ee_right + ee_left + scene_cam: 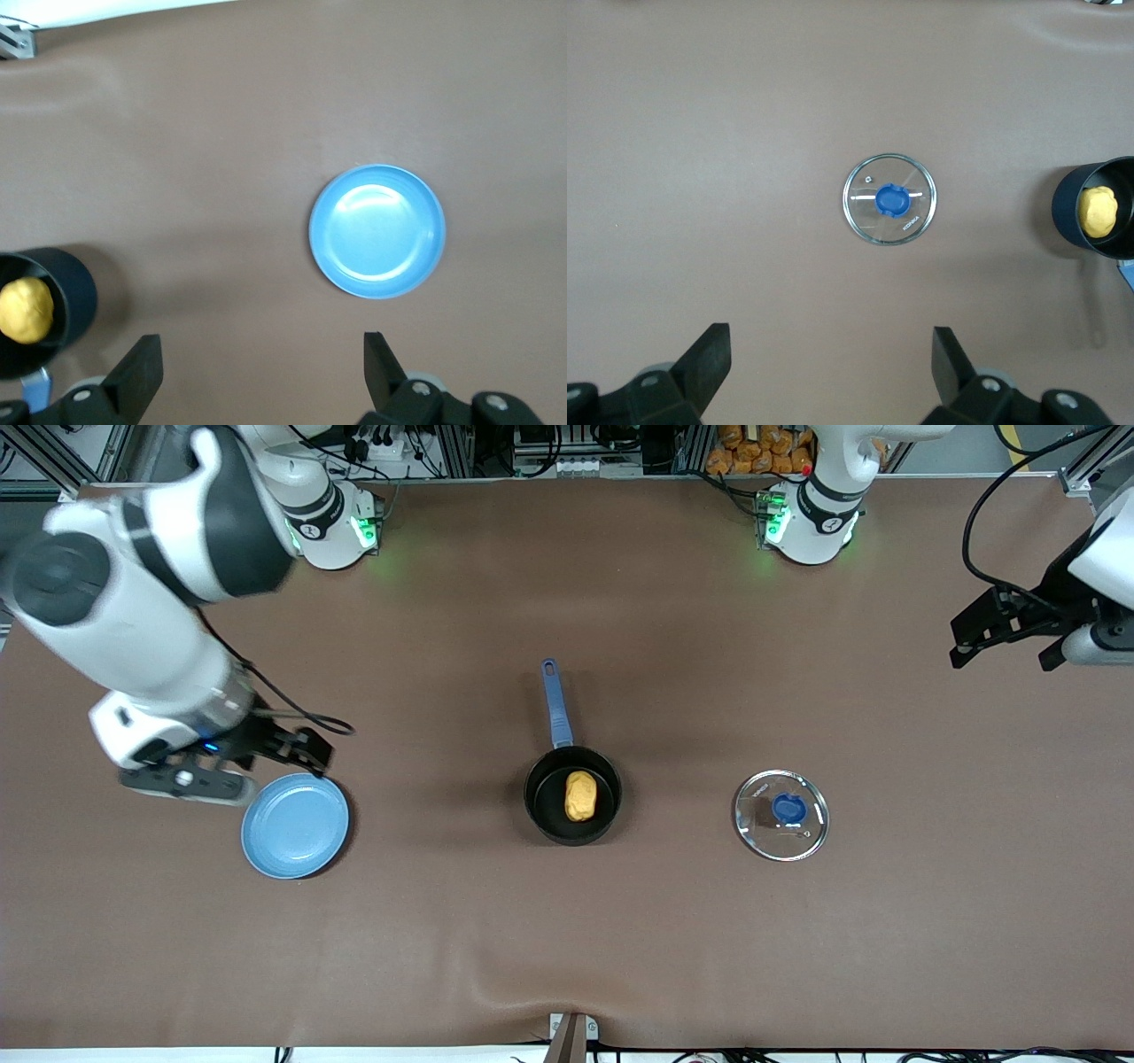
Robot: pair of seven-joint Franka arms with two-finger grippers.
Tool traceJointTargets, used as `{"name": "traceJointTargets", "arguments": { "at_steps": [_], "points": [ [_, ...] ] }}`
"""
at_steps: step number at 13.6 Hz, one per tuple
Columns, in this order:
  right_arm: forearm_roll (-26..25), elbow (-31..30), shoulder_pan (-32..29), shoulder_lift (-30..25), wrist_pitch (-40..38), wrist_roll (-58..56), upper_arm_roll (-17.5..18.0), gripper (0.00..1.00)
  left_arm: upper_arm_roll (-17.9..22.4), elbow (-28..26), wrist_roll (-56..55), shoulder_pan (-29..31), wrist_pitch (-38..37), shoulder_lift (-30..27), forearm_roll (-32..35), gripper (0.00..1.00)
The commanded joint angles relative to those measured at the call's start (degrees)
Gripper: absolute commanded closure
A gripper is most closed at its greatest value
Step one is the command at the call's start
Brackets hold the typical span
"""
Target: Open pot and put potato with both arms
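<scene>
The black pot (572, 808) stands open at the table's middle, its blue handle (555, 704) pointing toward the robots' bases. The yellow-orange potato (580, 795) lies inside it, and shows there in the left wrist view (1100, 212) and the right wrist view (25, 309). The glass lid (780, 815) with its blue knob lies flat on the table beside the pot, toward the left arm's end (888, 199). My left gripper (1005, 655) (831, 372) is open and empty, high over the left arm's end. My right gripper (297, 749) (261, 376) is open and empty, above the table beside the plate.
A flat light-blue plate (295, 825) (376, 231) lies toward the right arm's end, with nothing on it. The brown mat (567, 957) has a small ridge at the edge nearest the front camera.
</scene>
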Motion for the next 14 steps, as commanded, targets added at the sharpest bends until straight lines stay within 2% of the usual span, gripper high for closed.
{"name": "traceJointTargets", "arguments": {
  "at_steps": [1,3,6,11,14],
  "points": [
    [1.7,-10.9,-4.7,-9.7,1.1,-4.6,1.2,0.00,0.2,-5.6,-0.5,0.0,2.6,-4.0,-0.5,0.00],
    [4.4,-13.0,-7.9,-12.9,0.2,-4.9,1.0,0.00,1.1,-5.4,-0.5,-0.6,2.6,-3.8,-0.5,0.00],
    [4.9,-13.2,-12.2,-14.7,-2.6,-9.7,1.0,0.00,1.2,-5.3,-0.6,-0.7,2.6,-3.6,-0.5,0.00],
    [5.0,-13.4,-12.3,-18.0,-4.8,-9.6,0.9,0.00,1.2,-5.2,-0.6,-0.7,2.6,-3.6,-0.5,0.00],
    [5.0,-17.8,-12.1,-23.0,-4.2,-9.7,1.0,0.00,1.3,-5.2,-0.9,-0.8,2.6,-3.5,-0.5,0.00]
  ]
}}
